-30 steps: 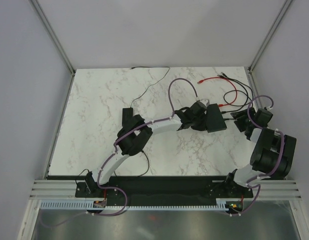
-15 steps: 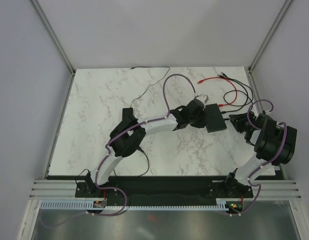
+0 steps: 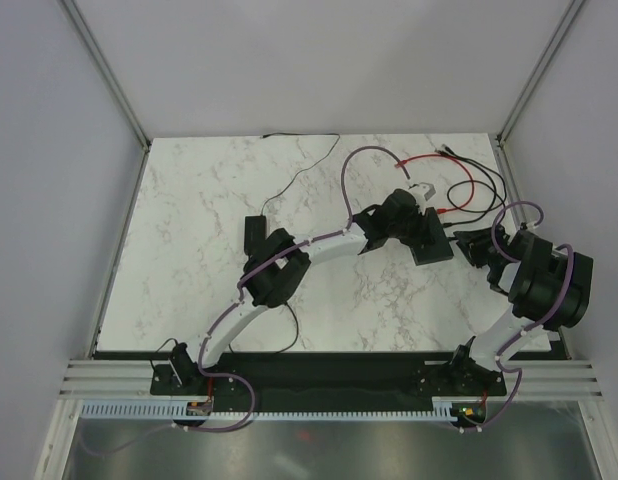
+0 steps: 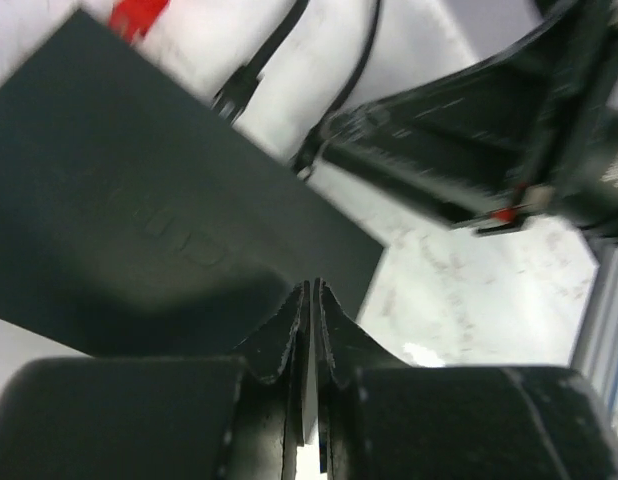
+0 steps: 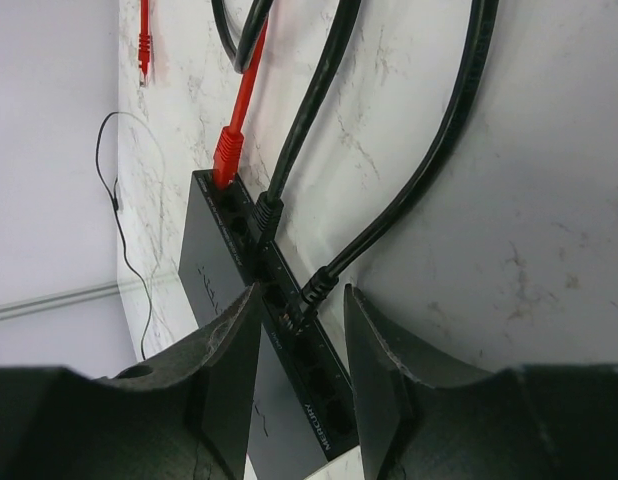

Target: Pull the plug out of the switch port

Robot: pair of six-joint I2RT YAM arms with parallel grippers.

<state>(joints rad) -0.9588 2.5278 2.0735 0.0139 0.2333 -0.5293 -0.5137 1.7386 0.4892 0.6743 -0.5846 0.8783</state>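
Note:
The switch [image 3: 432,247] is a flat matte-black box on the marble. In the right wrist view its port edge [image 5: 289,335] holds a red plug [image 5: 228,156] and two black plugs [image 5: 268,214]. My right gripper [image 5: 301,295] is open, its fingers on either side of the nearer black plug [image 5: 315,288] without closing on it. It sits at the box's right edge in the top view [image 3: 471,246]. My left gripper [image 4: 311,288] is shut and empty, its tips down on the box's top [image 4: 129,220]. It shows in the top view [image 3: 413,222].
Red cable [image 3: 429,160] and black cables [image 3: 479,190] loop across the far right of the marble. A thin black wire [image 3: 289,180] runs along the back. The frame post [image 3: 509,140] and right wall stand close to the right arm.
My left gripper has moved right from beside the box onto its top. My right gripper has stayed at the port edge. The box has stayed in place.

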